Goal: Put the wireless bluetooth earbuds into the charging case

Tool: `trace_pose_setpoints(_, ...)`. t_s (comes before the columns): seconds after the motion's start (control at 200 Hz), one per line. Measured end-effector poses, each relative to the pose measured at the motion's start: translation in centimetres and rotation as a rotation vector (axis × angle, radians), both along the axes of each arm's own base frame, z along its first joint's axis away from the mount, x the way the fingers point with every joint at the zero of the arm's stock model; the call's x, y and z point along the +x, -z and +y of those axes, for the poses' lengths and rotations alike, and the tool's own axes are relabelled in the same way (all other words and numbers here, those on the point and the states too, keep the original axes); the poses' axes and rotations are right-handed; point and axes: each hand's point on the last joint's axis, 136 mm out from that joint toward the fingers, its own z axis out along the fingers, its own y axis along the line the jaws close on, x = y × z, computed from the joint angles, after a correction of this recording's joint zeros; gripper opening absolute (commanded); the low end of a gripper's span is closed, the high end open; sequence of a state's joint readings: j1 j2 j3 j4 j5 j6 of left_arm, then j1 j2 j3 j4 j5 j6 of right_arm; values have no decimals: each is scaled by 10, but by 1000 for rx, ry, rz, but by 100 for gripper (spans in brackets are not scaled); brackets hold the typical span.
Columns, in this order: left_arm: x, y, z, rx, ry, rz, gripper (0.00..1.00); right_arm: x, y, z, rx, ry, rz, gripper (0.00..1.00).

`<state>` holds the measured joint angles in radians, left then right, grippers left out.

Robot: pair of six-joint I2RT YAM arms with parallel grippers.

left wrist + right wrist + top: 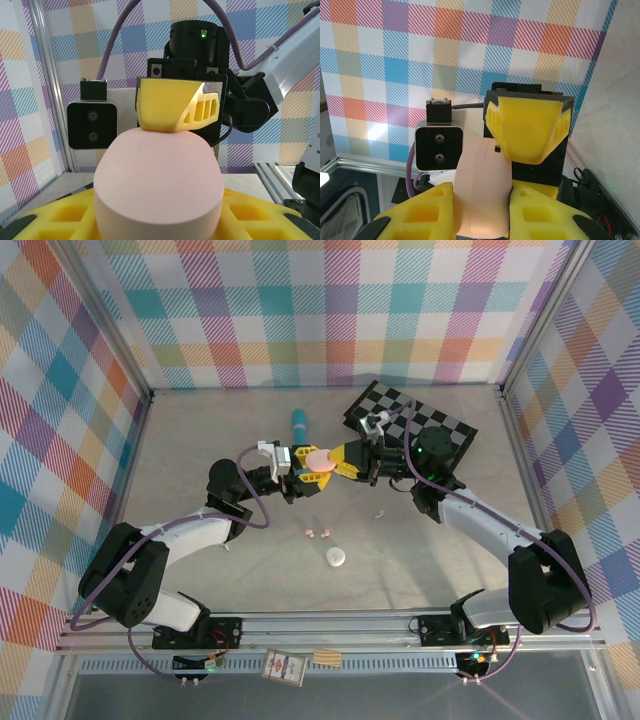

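Observation:
A pink oval charging case [316, 457] hangs above the table's middle, held in my right gripper. My right gripper [342, 462] is shut on it, the yellow fingers [420, 210] pressing its broad faces [482, 200]. My left gripper [297, 468] is closing on the same case across its width, with its fingers [55, 215] around the case. A thin lid seam runs along the case in the right wrist view. Two tiny pink earbuds [316, 533] lie on the table below, and a white earbud [378, 512] lies to their right.
A white oval case [336, 557] lies near the pink earbuds. A teal pen [298, 423] lies behind the grippers, and a black-and-white chequered board [425, 420] sits at the back right. Plaid walls close in three sides.

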<state>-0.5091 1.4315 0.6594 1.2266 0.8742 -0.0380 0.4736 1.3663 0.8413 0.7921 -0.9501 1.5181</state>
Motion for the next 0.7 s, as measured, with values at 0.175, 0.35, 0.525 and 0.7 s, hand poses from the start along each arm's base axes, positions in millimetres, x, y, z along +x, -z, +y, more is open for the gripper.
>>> trace_pose_setpoints(0.175, -1, 0, 0, 1, 6, 6, 33, 0, 1, 0, -3, -1, -5, 0)
trace_pose_setpoints(0.35, 0, 2, 0, 7, 8, 20, 32, 0, 2, 0, -10, -1, -3, 11)
trace_pose_setpoints(0.525, 0, 7, -1, 28, 4, 32, 33, 1, 5, -1, -48, 17, -9, 43)
trace_pose_setpoints(0.7, -6, 4, 2, 55, -5, 17, 34, 4, 4, -6, -144, 100, -89, 67)
